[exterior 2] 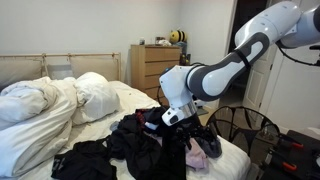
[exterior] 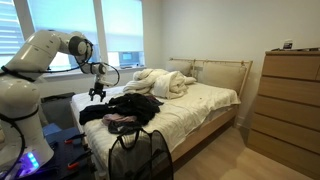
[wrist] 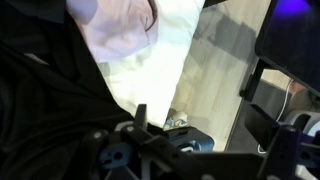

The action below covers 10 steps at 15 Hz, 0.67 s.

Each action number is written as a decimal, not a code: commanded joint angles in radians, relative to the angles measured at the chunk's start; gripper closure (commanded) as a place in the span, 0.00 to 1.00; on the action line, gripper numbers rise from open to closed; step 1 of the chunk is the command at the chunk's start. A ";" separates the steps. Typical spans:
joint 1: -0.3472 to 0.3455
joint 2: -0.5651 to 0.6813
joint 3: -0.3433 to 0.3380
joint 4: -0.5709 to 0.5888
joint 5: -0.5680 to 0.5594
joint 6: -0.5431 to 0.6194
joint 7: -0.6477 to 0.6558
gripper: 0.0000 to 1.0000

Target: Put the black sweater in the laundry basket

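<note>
On the bed [exterior: 205, 97], near its foot, the black sweater [exterior: 135, 106] lies heaped; it looks soft, light and floppy, so a thick top fold seems best to pinch. The gripper [exterior: 97, 93] hangs over the bed; it is fully open and holding nothing

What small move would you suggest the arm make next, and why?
Probably lower the tool onto the black sweater: it hovers just above the pile, seemingly holding nothing, and the laundry basket stands by the bed's foot.
</note>
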<state>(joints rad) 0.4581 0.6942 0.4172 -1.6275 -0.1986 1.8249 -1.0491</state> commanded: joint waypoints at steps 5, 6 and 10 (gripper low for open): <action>0.008 0.017 0.000 -0.001 0.002 0.033 -0.004 0.00; 0.007 0.017 0.000 0.000 0.002 0.033 -0.004 0.00; 0.007 0.017 0.000 0.001 0.002 0.033 -0.004 0.00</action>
<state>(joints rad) 0.4620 0.7069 0.4199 -1.6351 -0.1973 1.8629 -1.0523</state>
